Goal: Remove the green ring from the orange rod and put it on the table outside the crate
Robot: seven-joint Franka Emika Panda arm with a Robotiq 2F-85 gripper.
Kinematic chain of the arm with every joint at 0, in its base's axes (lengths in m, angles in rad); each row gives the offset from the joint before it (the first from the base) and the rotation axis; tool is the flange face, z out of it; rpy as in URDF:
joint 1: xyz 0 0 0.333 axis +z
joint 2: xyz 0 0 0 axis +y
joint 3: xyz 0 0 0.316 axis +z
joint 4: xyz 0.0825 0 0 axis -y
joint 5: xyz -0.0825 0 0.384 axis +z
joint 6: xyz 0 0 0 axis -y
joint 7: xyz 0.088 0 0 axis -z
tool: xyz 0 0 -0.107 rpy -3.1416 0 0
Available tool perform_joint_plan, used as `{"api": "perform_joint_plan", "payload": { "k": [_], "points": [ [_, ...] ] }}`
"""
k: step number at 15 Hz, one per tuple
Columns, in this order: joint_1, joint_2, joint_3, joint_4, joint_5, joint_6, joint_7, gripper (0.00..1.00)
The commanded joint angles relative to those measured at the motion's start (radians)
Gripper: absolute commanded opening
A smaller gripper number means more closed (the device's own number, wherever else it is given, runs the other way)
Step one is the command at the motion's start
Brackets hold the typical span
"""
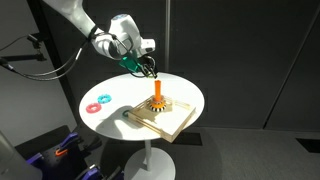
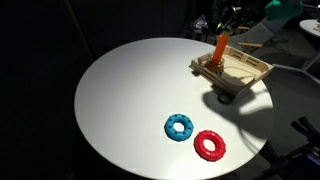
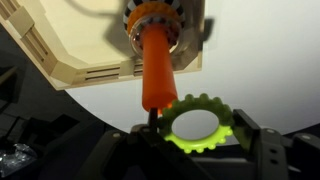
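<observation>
Holding the green ring (image 3: 196, 102) by its rim, the gripper (image 1: 146, 66) hung with fingers closed on it, clear of the orange rod (image 3: 155, 75) (which stood in the crate (image 3: 60, 50)). The lift-off looked done; the next move called for lowering onto bare table (image 1: 120, 88) and letting go.

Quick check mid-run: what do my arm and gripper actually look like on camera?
The white robot arm has smooth rounded segments with a dark band near the wrist, where a white-grey boxy housing sits. The black two-finger gripper has chunky, angular matte fingers. No markings are legible.
</observation>
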Motion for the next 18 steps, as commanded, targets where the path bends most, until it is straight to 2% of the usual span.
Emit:
{"api": "perform_joint_plan", "payload": {
  "k": [1,5,7,13,18],
  "points": [
    [-0.055,-0.079,0.098,-0.054,0.161,-0.072,-0.133,0.49],
    [-0.072,-0.103,0.151,-0.081,0.365,-0.195,-0.293,0.49],
    [-0.069,-0.106,0.145,-0.096,0.408,-0.256,-0.33,0.49],
    [-0.074,-0.1,0.118,-0.158,0.443,-0.389,-0.384,0.49],
    [-0.07,-0.089,0.117,-0.23,0.466,-0.384,-0.43,0.49]
  ]
}}
